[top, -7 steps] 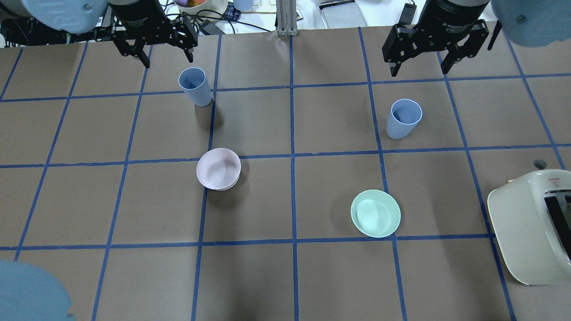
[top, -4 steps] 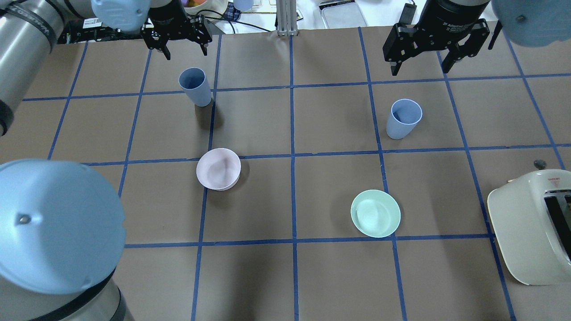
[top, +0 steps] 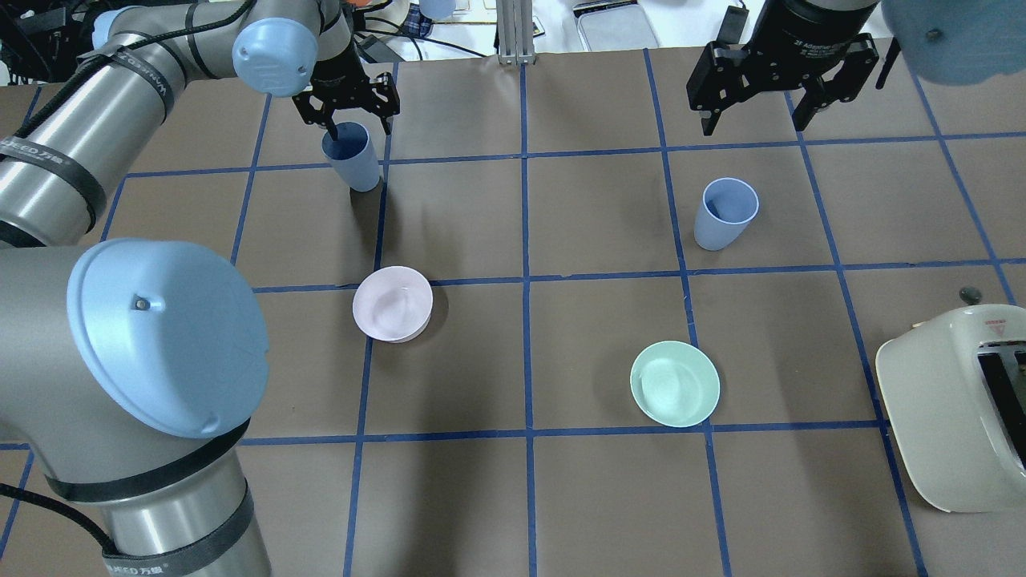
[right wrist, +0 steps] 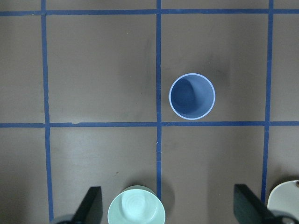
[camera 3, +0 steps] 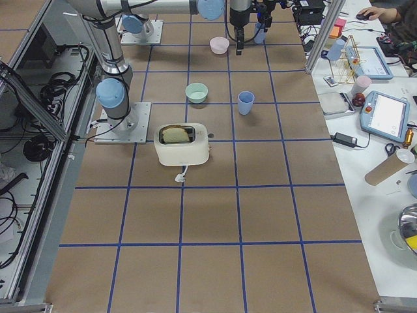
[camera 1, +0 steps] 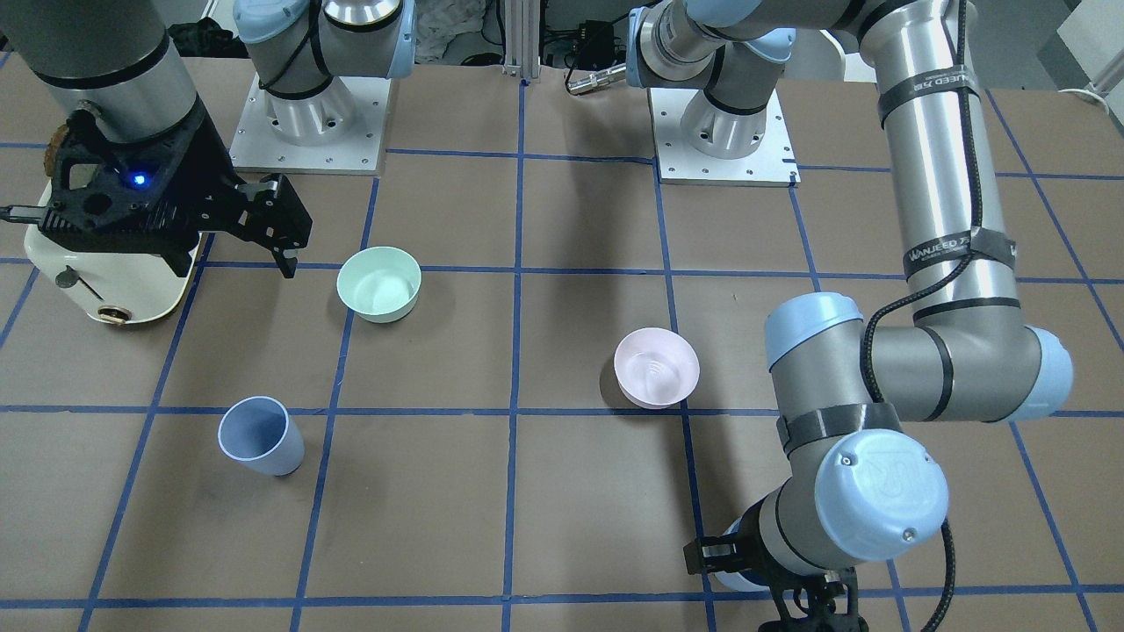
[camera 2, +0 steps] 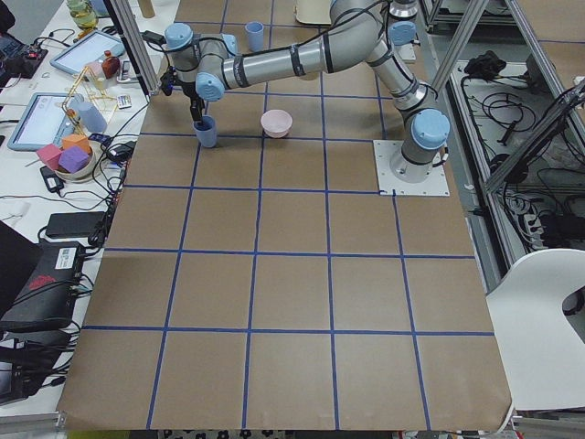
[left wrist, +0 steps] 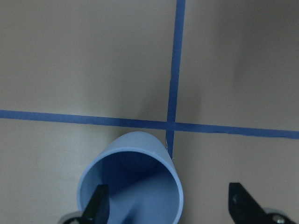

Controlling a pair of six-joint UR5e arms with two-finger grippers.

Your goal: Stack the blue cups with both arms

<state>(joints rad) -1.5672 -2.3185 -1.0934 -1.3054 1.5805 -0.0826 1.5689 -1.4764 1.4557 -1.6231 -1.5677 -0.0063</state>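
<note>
Two dusty-blue cups stand upright on the brown table. The left cup (top: 351, 158) is at the far left; it also shows in the left wrist view (left wrist: 133, 186). My left gripper (top: 359, 122) is open and low over that cup. One finger is over the cup's mouth and the other is outside its right wall (left wrist: 168, 211). The right cup (top: 725, 214) stands alone at the far right (right wrist: 192, 96) (camera 1: 259, 436). My right gripper (top: 753, 120) is open and empty, high beyond that cup.
A pale pink bowl (top: 393, 304) sits left of centre. A mint-green bowl (top: 674, 383) sits right of centre, nearer the robot than the right cup. A cream toaster (top: 954, 401) stands at the right edge of the overhead view. My left arm's elbow (top: 160, 344) fills the lower left of the overhead view.
My left arm has swung in and its gripper has come down and nearer, from beyond the left cup to straddling the cup's rim. The right gripper and both cups have stayed put.
</note>
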